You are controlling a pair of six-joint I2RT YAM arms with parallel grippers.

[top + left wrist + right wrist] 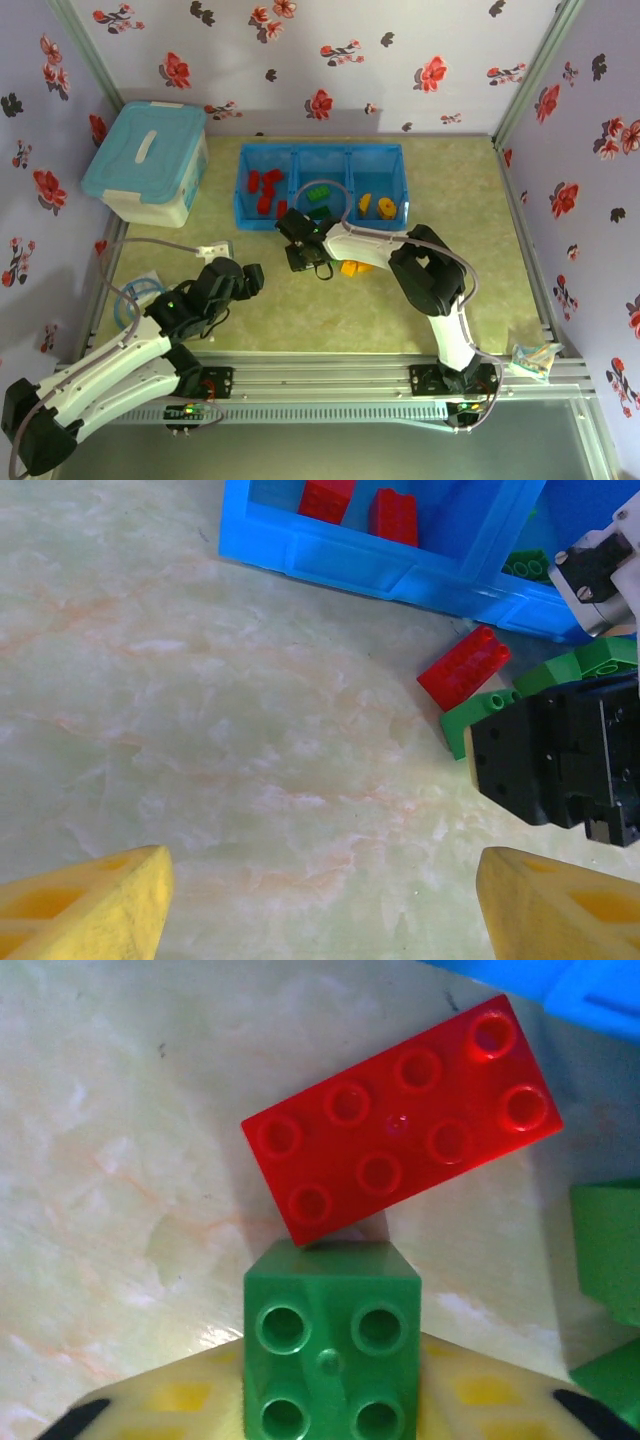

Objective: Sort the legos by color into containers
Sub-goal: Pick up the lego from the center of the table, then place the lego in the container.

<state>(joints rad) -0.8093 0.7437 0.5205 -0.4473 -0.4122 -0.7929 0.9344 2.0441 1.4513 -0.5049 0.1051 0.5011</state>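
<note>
1. The right pincer (330, 1412) is clenched on a small green brick (330, 1330). Its yellow fingers (180, 1400) press against the brick's two sides, and the brick's four studs face the wrist camera.
2. A red brick (400, 1120) with eight studs lies flat on the table (120, 1160), just beyond the green brick. Its near corner touches the green brick's far edge.
3. In the left wrist view, that red brick and a green brick lie on the table close in front of the blue tray (340, 555), and another green brick (590, 660) lies just to their right.
4. The left pincer (320, 910) is released. Its two yellow fingertips (90, 905) stand wide apart over bare table, nothing between them, well short of the bricks.
5. From above, the tray sits at the far middle of the table, and its three compartments run left to right.
6. Red bricks (265, 188) lie in the left compartment, green bricks (318, 195) in the middle one, and yellow-orange bricks (378, 206) in the right one.
7. Orange bricks lie loose on the table, near side of the tray and beside the right arm.
8. A pale blue lidded tub (150, 160) stands at the far left, apart from the tray.
</note>
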